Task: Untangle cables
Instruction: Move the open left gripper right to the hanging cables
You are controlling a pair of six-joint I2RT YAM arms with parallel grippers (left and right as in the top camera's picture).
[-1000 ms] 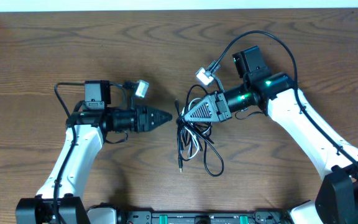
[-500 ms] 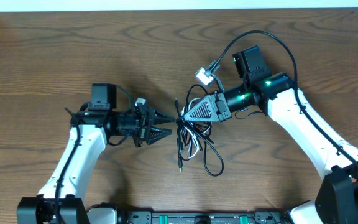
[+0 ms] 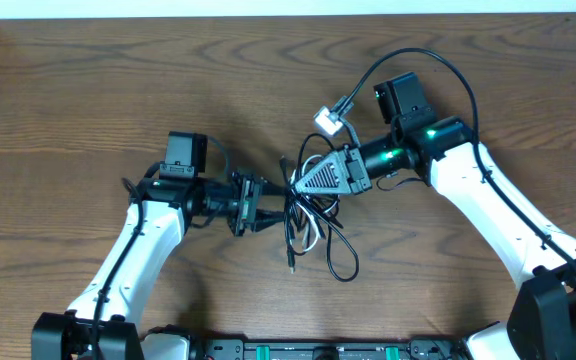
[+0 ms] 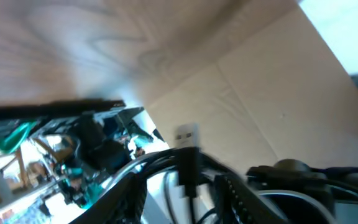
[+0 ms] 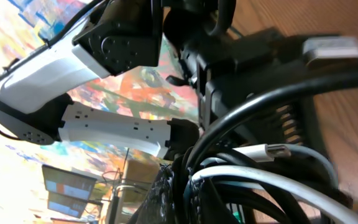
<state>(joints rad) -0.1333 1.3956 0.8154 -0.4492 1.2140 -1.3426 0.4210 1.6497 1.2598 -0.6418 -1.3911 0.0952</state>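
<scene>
Evenly lit overhead, wrist views blurred, soft shadows

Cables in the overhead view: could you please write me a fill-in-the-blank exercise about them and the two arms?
The ____ arm grips the cables tightly. Among the black ones, one cable is ____. The left fingers, spread apart, are close to the cables held above the ____ table.
Missing words: right; white; wooden.
</scene>
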